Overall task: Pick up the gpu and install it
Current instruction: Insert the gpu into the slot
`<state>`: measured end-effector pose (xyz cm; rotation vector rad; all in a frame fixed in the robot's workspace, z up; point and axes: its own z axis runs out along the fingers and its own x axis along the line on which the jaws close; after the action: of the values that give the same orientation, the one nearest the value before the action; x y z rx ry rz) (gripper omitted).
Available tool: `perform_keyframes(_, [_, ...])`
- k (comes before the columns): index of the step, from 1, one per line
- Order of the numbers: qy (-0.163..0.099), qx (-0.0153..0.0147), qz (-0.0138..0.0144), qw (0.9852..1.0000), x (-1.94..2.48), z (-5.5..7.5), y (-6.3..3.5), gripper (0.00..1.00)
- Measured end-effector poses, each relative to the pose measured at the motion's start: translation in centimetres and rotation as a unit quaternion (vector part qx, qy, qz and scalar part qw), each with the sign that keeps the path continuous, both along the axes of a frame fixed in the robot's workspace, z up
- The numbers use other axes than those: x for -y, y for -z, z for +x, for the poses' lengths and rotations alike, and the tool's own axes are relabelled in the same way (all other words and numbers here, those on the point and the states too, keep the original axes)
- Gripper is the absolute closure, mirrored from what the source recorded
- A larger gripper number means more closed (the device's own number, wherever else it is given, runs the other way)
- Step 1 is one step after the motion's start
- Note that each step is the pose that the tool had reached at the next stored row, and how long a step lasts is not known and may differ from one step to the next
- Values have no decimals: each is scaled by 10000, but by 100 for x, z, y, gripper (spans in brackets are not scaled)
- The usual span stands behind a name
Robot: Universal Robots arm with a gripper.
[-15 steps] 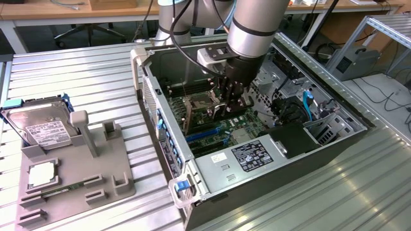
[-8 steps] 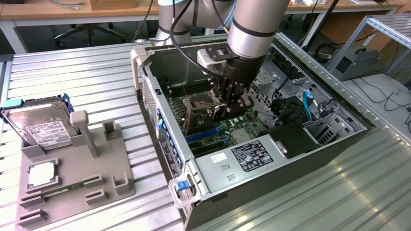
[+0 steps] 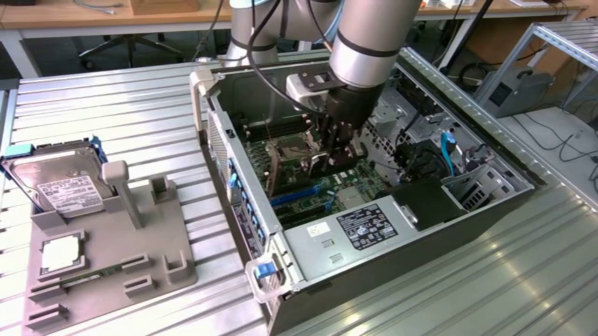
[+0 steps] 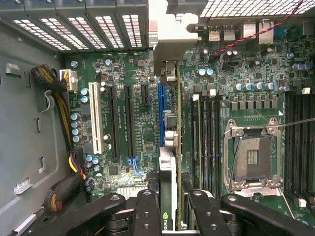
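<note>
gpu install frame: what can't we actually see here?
- Wrist view: the gpu, held in the gripper, is seen edge-on. Its own body hides whether its connector has entered the blue slot.
- Exterior view: the arm and gripper cover the spot where the card meets the slot.
- Exterior view: the hard drive label text is too small to read.

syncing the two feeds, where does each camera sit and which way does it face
Exterior view: above and beside the open computer case, angled down into it; arm and gripper show.
Wrist view: on the wrist, facing the motherboard; the fingers show, clamped on the gpu.
Shared: the motherboard, the gripper, the CPU socket.
</note>
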<state>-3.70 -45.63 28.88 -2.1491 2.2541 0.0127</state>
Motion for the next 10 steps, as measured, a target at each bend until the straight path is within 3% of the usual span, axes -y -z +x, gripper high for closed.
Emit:
perform_keyframes(6, [0,0,0,10000,0,-19,84,73])
perform_keyframes(10, [0,0,-1,10000,0,-28,87,73])
